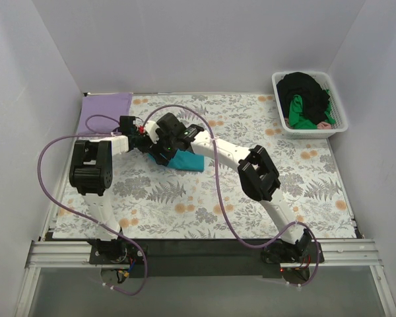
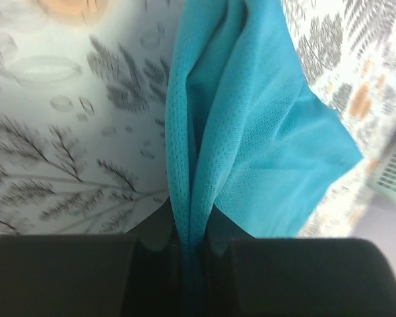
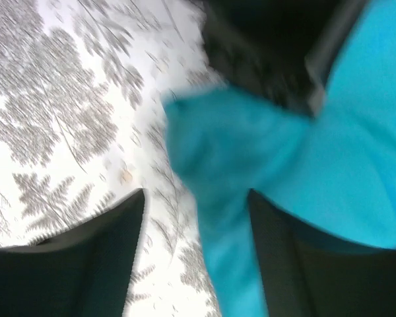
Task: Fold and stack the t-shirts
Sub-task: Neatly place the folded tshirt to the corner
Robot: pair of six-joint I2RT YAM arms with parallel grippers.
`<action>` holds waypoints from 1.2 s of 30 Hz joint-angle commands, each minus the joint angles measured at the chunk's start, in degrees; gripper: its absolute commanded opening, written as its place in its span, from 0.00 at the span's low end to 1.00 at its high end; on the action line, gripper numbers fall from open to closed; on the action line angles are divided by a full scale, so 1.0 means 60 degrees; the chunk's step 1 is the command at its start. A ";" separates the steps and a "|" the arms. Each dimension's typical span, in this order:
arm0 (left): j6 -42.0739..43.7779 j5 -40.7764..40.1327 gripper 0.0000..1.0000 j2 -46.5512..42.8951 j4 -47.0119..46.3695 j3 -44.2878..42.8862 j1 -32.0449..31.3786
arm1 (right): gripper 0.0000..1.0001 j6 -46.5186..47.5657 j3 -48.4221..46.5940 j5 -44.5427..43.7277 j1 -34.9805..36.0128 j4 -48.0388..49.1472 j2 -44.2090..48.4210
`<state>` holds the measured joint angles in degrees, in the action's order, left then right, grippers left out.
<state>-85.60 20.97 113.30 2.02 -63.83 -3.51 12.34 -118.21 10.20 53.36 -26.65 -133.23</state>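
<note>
- Plain white walls (image 1: 204,46) on three sides.
- Floral cloth (image 1: 303,191) spread flat between them.
- White basket (image 1: 317,133) in far right corner.
- Metal rail (image 1: 59,253) along near edge.

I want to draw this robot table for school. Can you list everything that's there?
teal cloth t-shirt: one, teal, mid-table under both grippers
lavender purple cloth t-shirt: one, purple, flat in far left corner
black cloth t-shirt: at least one, black, bunched in basket
bright green cloth t-shirt: one, green, in basket beside the black
white slatted plastic basket: one, white, far right corner
grey-and-orange floral table cloth: one, covering table
left gripper: one, black, shut on teal t-shirt
right gripper: one, black, open, teal cloth between fingers
</note>
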 commanded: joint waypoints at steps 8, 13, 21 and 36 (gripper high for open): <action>0.4216 -0.3009 0.00 0.1111 0.2328 -0.3156 0.0072 | 0.98 -0.0182 0.2533 0.0996 -0.1759 0.0180 0.2794; 0.5301 -0.3305 0.00 0.2179 0.3104 -0.5483 0.0364 | 0.98 -0.0138 0.3323 0.1186 -0.2067 0.0151 0.3366; 0.6064 -0.2955 0.00 0.2987 0.3515 -0.8196 0.1653 | 0.98 -0.0122 0.3618 0.1245 -0.2156 0.0165 0.3484; 0.7382 -0.1958 0.00 0.2959 0.3940 -1.0308 0.2240 | 0.98 -0.0152 0.3662 0.1377 -0.2156 0.0150 0.3396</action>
<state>-43.72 6.85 134.69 25.10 -123.50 9.89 11.75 -96.53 17.34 40.51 -26.87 -113.84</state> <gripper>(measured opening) 0.061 0.983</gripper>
